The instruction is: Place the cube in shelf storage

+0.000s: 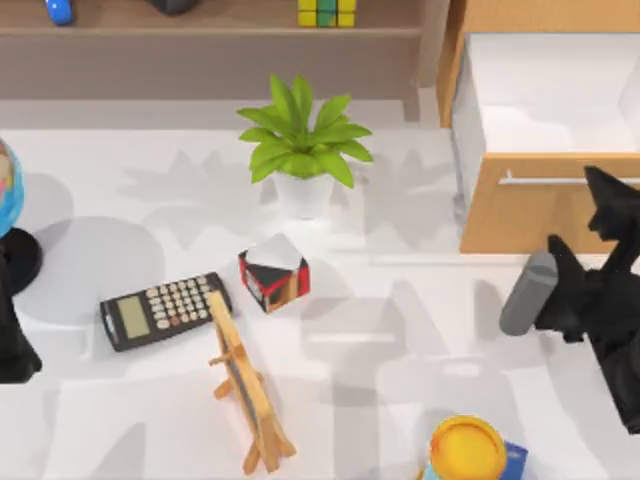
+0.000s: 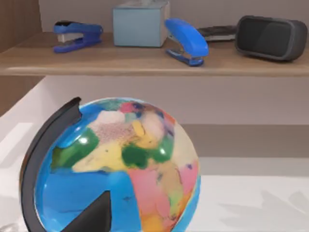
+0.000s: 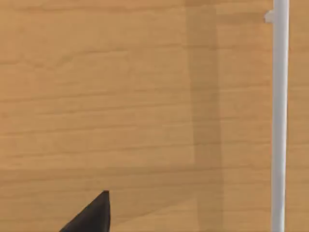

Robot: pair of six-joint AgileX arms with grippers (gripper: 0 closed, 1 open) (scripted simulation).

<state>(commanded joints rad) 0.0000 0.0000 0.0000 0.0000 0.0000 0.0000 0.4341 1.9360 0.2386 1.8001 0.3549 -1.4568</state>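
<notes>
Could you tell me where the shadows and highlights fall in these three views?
Top view: the plant casts soft leafy shadows over the table. Left wrist view: small glints on the globe. Right wrist view: a faint vertical shadow band on the drawer front.

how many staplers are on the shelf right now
2, both blue, on the shelf board in the left wrist view: one stapler at its far end, the other beside the pale blue box. More may be hidden.
</notes>
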